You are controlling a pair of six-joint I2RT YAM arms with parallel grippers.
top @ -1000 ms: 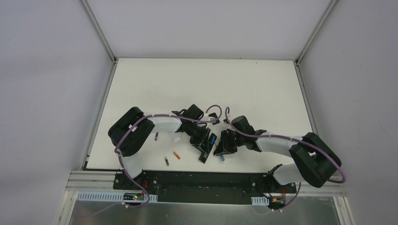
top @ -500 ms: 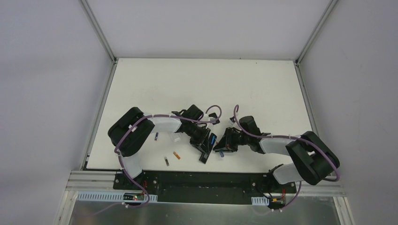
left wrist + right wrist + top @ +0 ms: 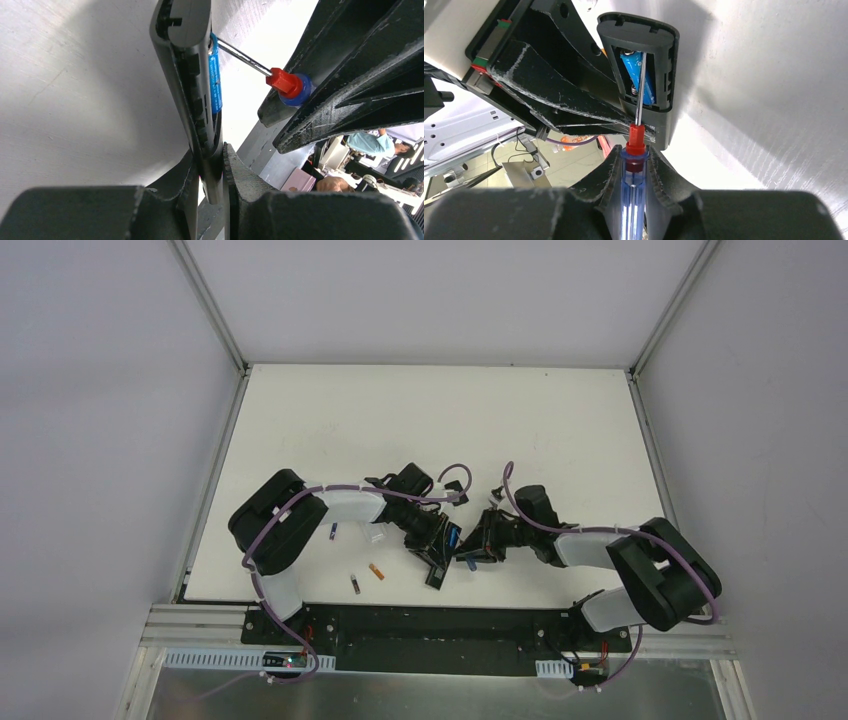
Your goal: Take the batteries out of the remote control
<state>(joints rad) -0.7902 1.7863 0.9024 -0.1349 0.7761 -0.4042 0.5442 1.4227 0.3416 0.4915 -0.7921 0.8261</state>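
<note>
My left gripper [image 3: 430, 543] [image 3: 210, 162] is shut on a black remote control [image 3: 437, 570] [image 3: 186, 70], held on its edge near the table's front middle. Its back compartment is open, and a blue battery [image 3: 453, 538] [image 3: 215, 87] [image 3: 650, 82] lies inside. My right gripper [image 3: 480, 548] [image 3: 634, 159] is shut on a blue-handled screwdriver [image 3: 469, 561] [image 3: 633, 172] with a red collar. The metal shaft [image 3: 244, 58] [image 3: 640, 87] reaches into the compartment beside the blue battery. Loose batteries lie left of the remote: an orange one [image 3: 377, 572], a dark one [image 3: 354, 583] and a bluish one [image 3: 332, 531].
A small pale piece [image 3: 377, 536] lies on the white table [image 3: 450, 420] by my left wrist. Grey walls close the table on three sides, and a metal rail [image 3: 440, 625] runs along the near edge. The two arms sit close together, wrists almost touching.
My right hand has lifted and tilted, its wrist moving right, away from the remote, while its fingers stayed beside the open compartment. My left arm and the remote have stayed put.
</note>
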